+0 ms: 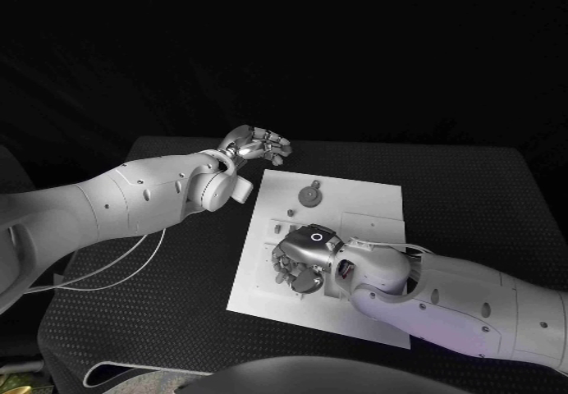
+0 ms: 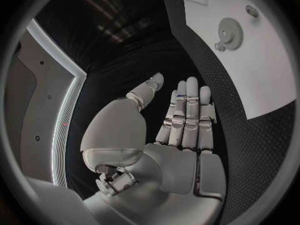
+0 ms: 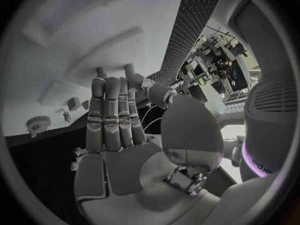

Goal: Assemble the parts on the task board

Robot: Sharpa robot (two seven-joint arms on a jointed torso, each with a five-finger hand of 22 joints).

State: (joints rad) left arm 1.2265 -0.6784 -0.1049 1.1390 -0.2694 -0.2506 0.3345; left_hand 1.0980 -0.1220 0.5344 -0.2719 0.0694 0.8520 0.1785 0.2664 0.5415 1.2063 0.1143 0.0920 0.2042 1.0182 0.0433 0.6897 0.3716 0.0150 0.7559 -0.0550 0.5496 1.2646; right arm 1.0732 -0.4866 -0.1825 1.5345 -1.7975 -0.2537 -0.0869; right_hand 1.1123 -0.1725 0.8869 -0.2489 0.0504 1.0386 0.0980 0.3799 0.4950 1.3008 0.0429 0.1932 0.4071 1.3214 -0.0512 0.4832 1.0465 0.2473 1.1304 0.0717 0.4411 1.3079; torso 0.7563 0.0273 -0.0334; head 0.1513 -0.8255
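The white task board [image 1: 355, 201] lies in the middle of the black table. A grey gear [image 1: 309, 195] lies near its far edge and also shows as the gear [image 2: 230, 33] and the gear [image 3: 39, 123]. My right hand [image 1: 300, 258] hovers low over the board's left middle, its fingers [image 3: 112, 115] bent towards the thumb with a small grey peg held between them. A small peg [image 3: 65, 116] stands on the board between that hand and the gear. My left hand [image 1: 256, 146] hangs over the table beyond the board's far left corner, its fingers [image 2: 187, 115] straight and holding nothing.
A flat raised rectangle [image 1: 374, 223] sits on the board to the right of my right hand. Thin white cables [image 1: 118, 267] loop over the table's left side under my left arm. Black table [image 1: 474, 197] lies bare to the board's right.
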